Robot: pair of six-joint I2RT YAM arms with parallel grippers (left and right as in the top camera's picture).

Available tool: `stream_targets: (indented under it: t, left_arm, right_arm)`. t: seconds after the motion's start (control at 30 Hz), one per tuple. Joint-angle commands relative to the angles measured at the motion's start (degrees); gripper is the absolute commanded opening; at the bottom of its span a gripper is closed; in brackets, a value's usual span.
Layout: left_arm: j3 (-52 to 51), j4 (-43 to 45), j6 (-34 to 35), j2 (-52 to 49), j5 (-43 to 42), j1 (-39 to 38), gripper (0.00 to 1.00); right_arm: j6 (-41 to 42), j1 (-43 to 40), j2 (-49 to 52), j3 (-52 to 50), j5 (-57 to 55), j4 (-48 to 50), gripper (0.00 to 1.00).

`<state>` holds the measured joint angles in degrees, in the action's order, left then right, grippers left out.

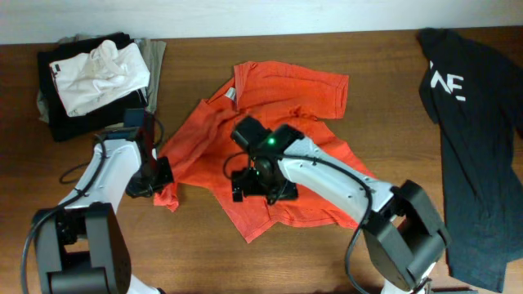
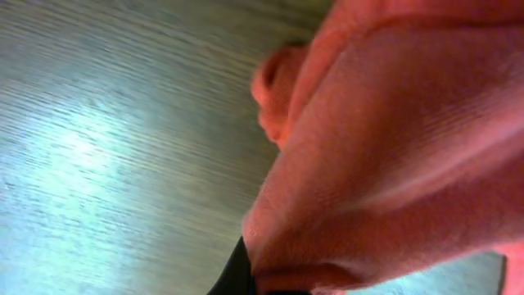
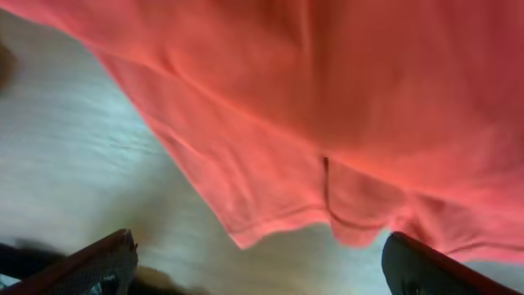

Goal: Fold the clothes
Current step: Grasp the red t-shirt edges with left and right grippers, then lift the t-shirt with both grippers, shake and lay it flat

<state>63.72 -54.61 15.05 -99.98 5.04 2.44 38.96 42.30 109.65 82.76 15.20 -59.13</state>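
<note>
A red-orange T-shirt (image 1: 282, 106) lies crumpled mid-tabletop (image 1: 204, 261). My left claw (image 1: 161, 173) is clamped on its left edge, with fabric bunched between the fingers. My right claw (image 3: 258, 246) hangs spread wide over its hem. A black T-shirt (image 1: 482, 122) lies far right.

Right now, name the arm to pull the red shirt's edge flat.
Left. The left gripper is at the red-orange T-shirt's edge, cloth bunched against it; the right gripper hangs open over the middle.

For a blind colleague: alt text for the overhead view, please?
A crumpled red-orange T-shirt lies on a wooden table; the left gripper grips its left edge, the right gripper is over its middle. A black T-shirt lies far right.
</note>
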Motion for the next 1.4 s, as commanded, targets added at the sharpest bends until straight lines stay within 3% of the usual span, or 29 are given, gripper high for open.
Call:
stream_targets:
  t: [0.0, 0.2, 0.47, 0.6, 0.7, 0.73, 0.87, 1.07, 1.23, 1.37]
  left_arm:
    - [1.22, 0.79, 0.81, -0.17, 0.81, 0.85, 0.01]
    - [1.22, 1.64, 0.81, -0.17, 0.79, 0.83, 0.01]
    - [1.22, 1.81, 0.81, -0.17, 0.31, 0.83, 0.01]
    - [1.22, 2.08, 0.81, -0.17, 0.28, 0.83, 0.01]
    - [1.22, 2.21, 0.81, -0.17, 0.15, 0.83, 0.01]
    - [1.22, 2.27, 0.81, -0.17, 0.15, 0.83, 0.01]
    - [2.73, -0.37, 0.81, -0.17, 0.17, 0.83, 0.01]
    - [22.71, -16.04, 2.1, 7.91, 0.37, 0.83, 0.01]
    - [46.64, -27.34, 2.1, 20.28, 0.42, 0.83, 0.01]
    - [64.11, -35.19, 2.08, 24.79, 0.39, 0.83, 0.01]
  right_arm:
    - [1.99, 1.6, -0.48, -3.87, 3.23, 2.25, 1.0]
    - [14.71, 8.81, 0.63, -10.36, 3.23, 11.04, 0.89]
    - [15.58, 9.35, 7.26, -10.49, 4.55, 11.45, 0.77]
    - [15.58, 9.33, 7.52, -10.45, 4.55, 11.63, 0.44]
    - [15.89, 9.22, 7.52, -10.4, 4.5, 11.58, 0.1]
    - [16.0, 8.79, 7.52, -9.99, 4.31, 10.78, 0.04]
    - [16.06, 5.35, 4.9, -1.38, -9.31, -5.64, 0.04]
    - [16.24, -0.72, -9.49, 21.64, -29.55, -28.06, 0.04]
    - [3.13, -4.22, -23.1, 43.45, -31.74, -33.55, 0.04]
    - [-2.95, -8.63, -27.87, 60.83, -31.04, -38.18, 0.04]
